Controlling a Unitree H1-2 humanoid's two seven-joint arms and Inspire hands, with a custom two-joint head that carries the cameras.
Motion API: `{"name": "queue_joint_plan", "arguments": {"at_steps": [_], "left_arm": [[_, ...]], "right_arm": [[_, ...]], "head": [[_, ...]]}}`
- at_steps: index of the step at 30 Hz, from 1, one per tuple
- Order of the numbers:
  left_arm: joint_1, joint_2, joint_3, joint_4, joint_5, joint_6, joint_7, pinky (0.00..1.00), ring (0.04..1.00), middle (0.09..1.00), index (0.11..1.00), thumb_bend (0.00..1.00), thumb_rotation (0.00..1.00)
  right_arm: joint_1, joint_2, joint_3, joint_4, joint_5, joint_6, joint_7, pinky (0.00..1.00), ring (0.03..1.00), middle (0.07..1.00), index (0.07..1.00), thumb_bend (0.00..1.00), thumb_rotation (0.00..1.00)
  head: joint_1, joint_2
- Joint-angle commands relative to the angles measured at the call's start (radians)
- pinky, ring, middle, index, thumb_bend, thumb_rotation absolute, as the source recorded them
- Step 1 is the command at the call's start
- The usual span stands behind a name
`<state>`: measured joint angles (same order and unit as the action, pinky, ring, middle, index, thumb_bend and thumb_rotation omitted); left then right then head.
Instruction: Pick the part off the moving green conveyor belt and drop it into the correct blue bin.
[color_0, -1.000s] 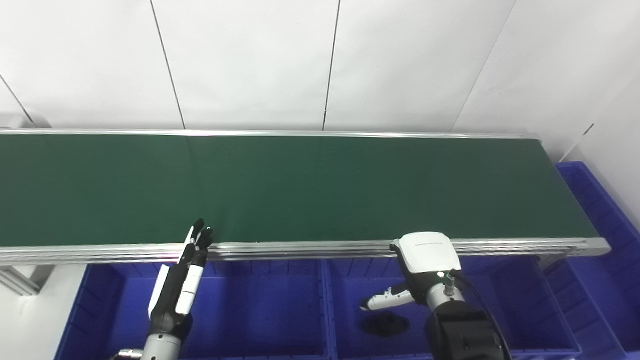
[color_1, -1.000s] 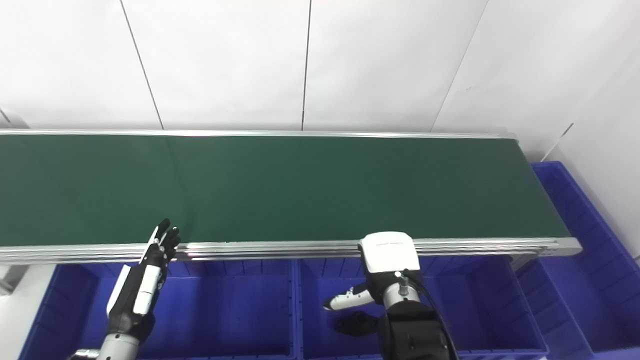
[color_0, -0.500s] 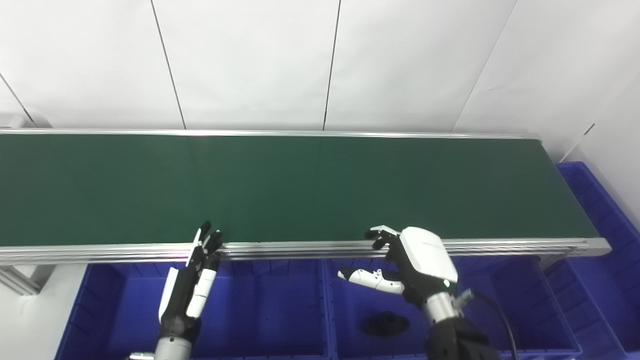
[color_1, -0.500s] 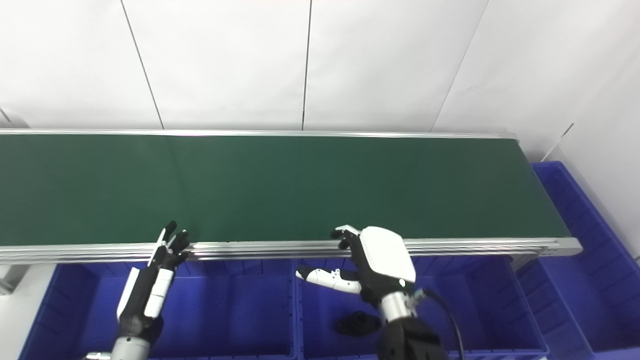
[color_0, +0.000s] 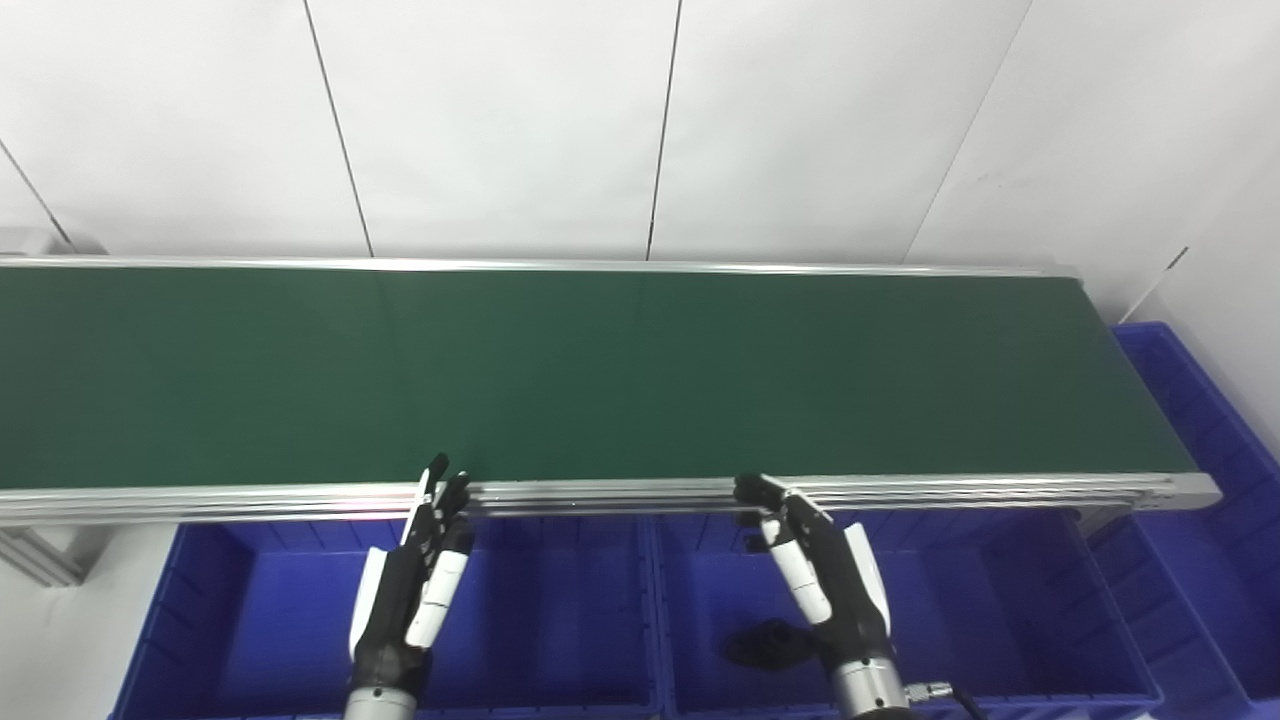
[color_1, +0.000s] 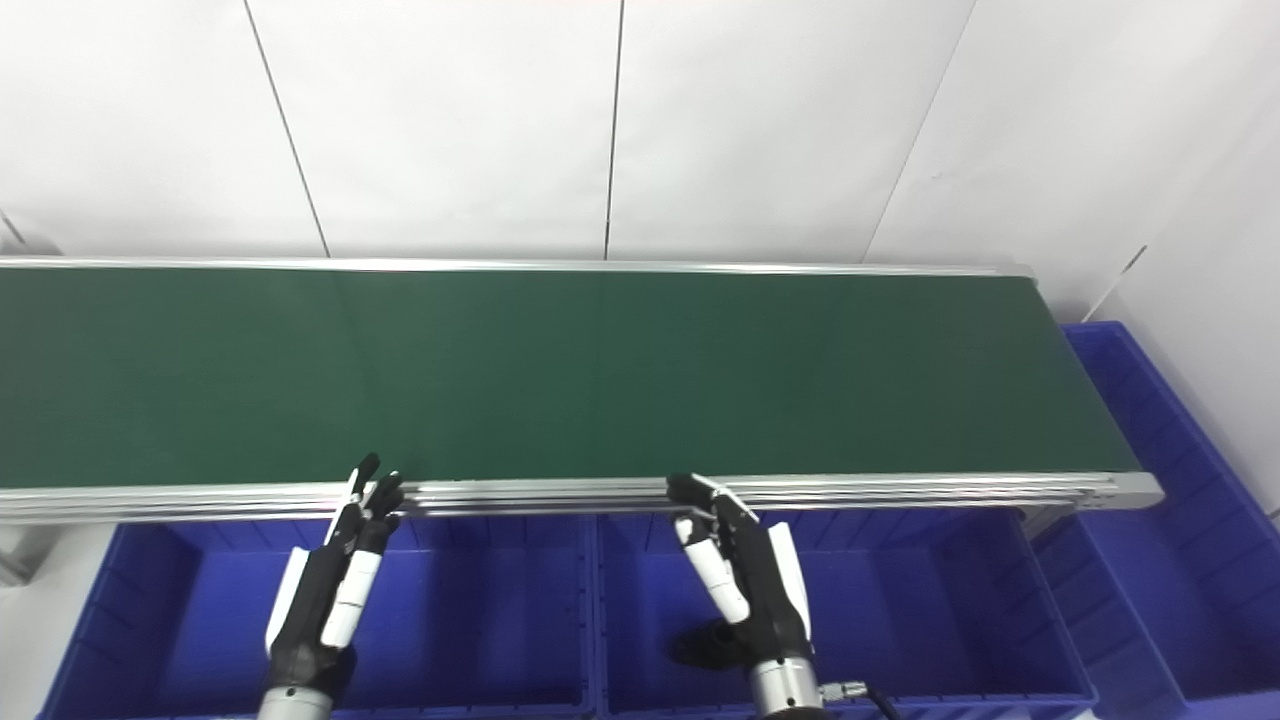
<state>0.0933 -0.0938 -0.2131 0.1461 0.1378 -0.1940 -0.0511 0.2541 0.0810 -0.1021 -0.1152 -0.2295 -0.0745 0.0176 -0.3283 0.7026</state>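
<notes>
- While no part rides the green conveyor belt (color_0: 640, 370), the left hand (color_0: 410, 590) hovers over the left blue bin (color_0: 230, 620), fingers extended, empty.
- Black part (color_0: 768, 643) lies in the middle blue bin (color_0: 1000, 620); drop judged complete.
- Right hand (color_0: 825, 580), fingers spread and empty, has turned upright since 1.0 s ago.
- Next: await another part.

The right hand (color_0: 830, 580) has been turned from its palm-down pose over the middle blue bin (color_0: 1000, 600), where it hung above the black part (color_0: 768, 645), into an upright pose with its fingers (color_0: 762, 492) straightened toward the conveyor rail (color_0: 620, 492). The left hand (color_0: 412, 590) has been shifted rightward.
</notes>
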Motion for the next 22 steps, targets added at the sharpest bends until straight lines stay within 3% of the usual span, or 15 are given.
{"name": "queue_joint_plan", "arguments": {"at_steps": [1,11,17,22], "left_arm": [[-0.008,-0.01,-0.004,-0.035,0.002,-0.046,0.012,0.94,0.942,0.944,1.0,0.58,0.93],[-0.003,-0.01,-0.007,-0.029,0.011,-0.063,0.024,0.95,0.941,0.94,1.0,0.61,0.91],[-0.001,-0.019,-0.015,-0.023,0.026,-0.067,0.034,0.94,0.935,0.938,1.0,0.64,0.91],[-0.001,-0.026,-0.022,-0.01,0.043,-0.082,0.053,0.95,0.929,0.933,1.0,0.6,0.9]], "right_arm": [[-0.009,-0.01,0.018,-0.001,0.005,-0.091,-0.027,0.69,0.755,0.799,0.785,0.86,1.0],[-0.012,-0.055,0.067,0.042,-0.052,-0.156,-0.104,0.74,0.789,0.824,0.815,0.83,1.0],[-0.007,-0.081,0.075,0.042,-0.054,-0.152,-0.12,0.75,0.802,0.838,0.825,0.85,1.0],[-0.005,-0.098,0.076,0.048,-0.033,-0.154,-0.118,0.75,0.804,0.842,0.829,0.83,1.0]], "head": [[0.006,-0.001],[0.04,-0.004],[0.078,-0.001],[0.085,-0.005]]}}
